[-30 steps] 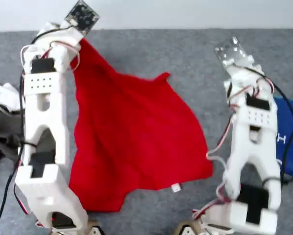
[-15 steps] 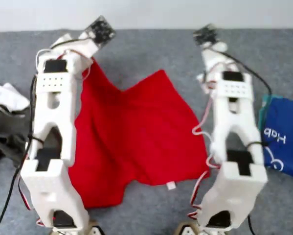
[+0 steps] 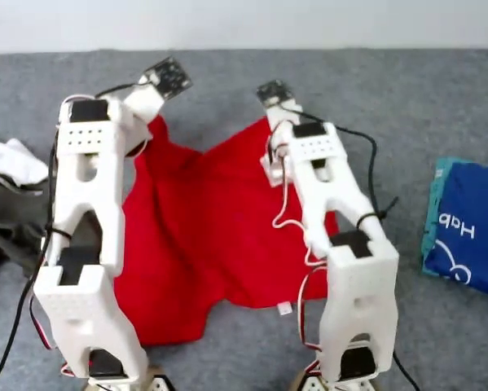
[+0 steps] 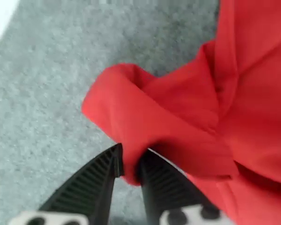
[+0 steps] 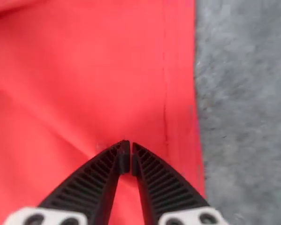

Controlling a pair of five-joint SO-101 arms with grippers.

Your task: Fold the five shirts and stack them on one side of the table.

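folding step one: loose red cotton shirt (image 3: 219, 236) lies mid grey worktop (image 3: 406, 106). left jaws clamp its far corner, right jaws are shut on nothing just above the shirt. next we open them and grip the shirt while the left jaws hold on.

2 arms (image 3: 85, 228) (image 3: 341, 252), 1 red shirt (image 3: 219, 236) (1 blue shirt (image 3: 468, 232))

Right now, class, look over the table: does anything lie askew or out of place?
The red shirt lies skewed and rumpled on the table, one corner bunched into a fold in the left pincer. Crumpled clothes sit heaped beside the left arm. Nothing looks torn.
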